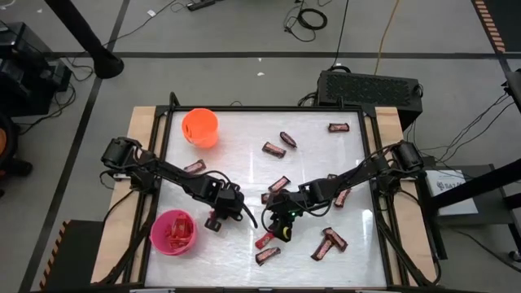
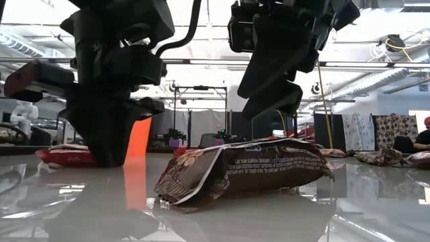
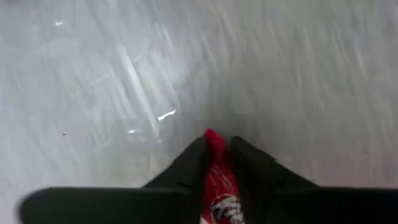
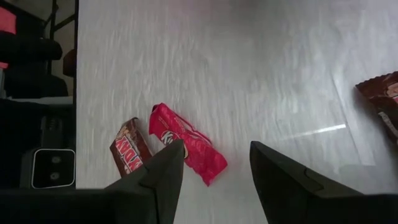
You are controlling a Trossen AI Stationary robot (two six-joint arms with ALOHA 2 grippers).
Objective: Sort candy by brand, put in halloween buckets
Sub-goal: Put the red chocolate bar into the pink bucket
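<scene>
- The left gripper sat low in the high view, left of centre, just right of the pink bucket, which lay at the lower left of the table.
- In the left wrist view its fingers were drawn narrow on a red candy bar, the wrapper's tip poking out between them above the pale tabletop.
- The pink bucket held several red bars; the orange bucket stood at the upper left of the table, well apart from it.
- The right gripper hung near the lower centre of the high view, its jaws partly open and holding nothing.
- In the right wrist view a red bar and a dark brown bar lay side by side on the table, left of centre in that frame, with the red one reaching under the tip of one finger; I could not tell whether they touched.
- Another brown bar showed at the right edge of that view.
- More brown bars were scattered over the upper and right parts of the table in the high view.
- In the low view a brown wrapper lay in the centre foreground, with both arms dark above it.
</scene>
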